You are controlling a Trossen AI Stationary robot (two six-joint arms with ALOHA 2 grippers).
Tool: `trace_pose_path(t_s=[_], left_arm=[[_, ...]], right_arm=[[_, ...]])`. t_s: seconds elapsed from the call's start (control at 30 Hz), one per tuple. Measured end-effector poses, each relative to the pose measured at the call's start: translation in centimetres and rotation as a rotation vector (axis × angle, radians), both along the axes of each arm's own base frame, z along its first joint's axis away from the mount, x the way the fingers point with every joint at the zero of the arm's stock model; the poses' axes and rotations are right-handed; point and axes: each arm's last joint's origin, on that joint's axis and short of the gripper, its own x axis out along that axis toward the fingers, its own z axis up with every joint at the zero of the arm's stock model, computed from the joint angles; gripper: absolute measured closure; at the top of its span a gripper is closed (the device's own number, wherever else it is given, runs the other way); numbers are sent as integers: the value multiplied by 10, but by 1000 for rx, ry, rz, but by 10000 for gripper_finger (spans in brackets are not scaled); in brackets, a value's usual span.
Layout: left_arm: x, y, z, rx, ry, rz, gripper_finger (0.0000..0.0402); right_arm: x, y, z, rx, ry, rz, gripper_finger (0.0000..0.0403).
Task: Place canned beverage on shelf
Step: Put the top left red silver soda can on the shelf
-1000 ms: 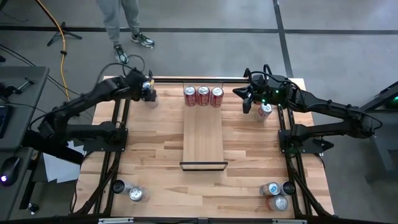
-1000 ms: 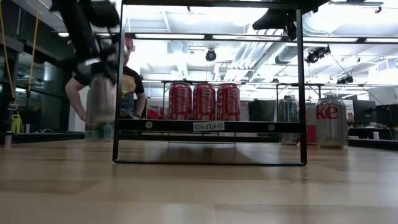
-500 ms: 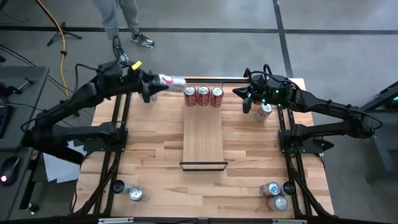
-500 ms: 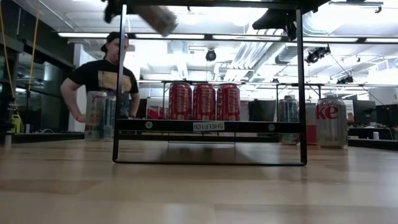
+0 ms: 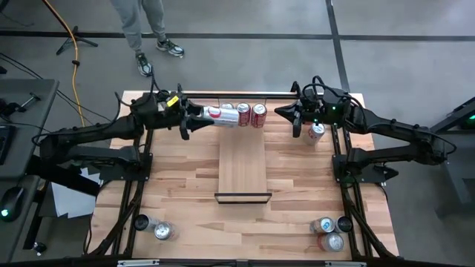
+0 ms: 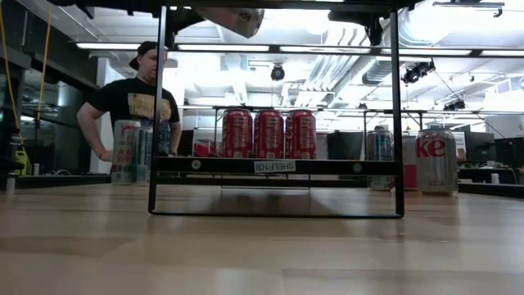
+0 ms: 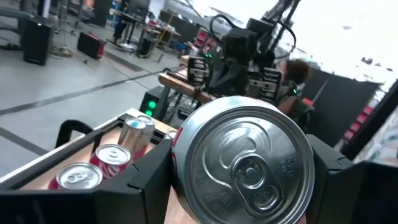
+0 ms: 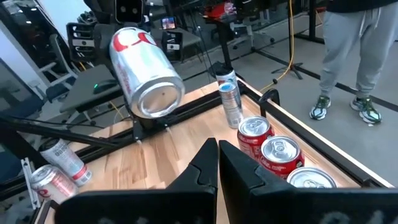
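A silver can with red print hangs on its side high above the shelf's far end, with my left gripper shut on it. It covers the leftmost of three red cans standing on the far end of the light wood shelf. In the low view the can shows at the picture's top, well above the shelf. My right gripper is shut and holds nothing; it hangs over the table's far right, beside a silver can standing on the tabletop. My left gripper pinches the can's round side wall between its two fingers, one on either side. The fingers come level from the table's left and lie along the can. Its tab end faces the wrist and its bottom faces right. The can hangs level, clear of everything.
Silver cans stand at the table's far left, more cans at the near left corner and the near right corner. A black rail runs along the far edge. A person stands beyond it.
My left gripper has risen from the table's far left with the silver can and gone right toward the red cans. It has turned from pointing down to level, so the can has tipped from upright onto its side, lifted clear.
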Motion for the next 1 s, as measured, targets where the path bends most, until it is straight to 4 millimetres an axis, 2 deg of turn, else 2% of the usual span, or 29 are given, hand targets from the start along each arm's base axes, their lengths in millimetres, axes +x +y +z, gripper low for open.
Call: trace_pose_path(t_s=[0.33, 0.43, 0.77, 1.0], left_arm=[[0, 1, -1, 4, 6, 14, 203], [5, 3, 1, 14, 53, 16, 203], [52, 20, 11, 74, 569, -35, 203], [79, 31, 4, 50, 852, -52, 203]], right_arm=[[0, 0, 0, 0, 0, -1, 402], [0, 0, 0, -2, 1, -10, 402], [0, -1, -1, 1, 13, -29, 402], [-1, 0, -5, 25, 53, -33, 402]])
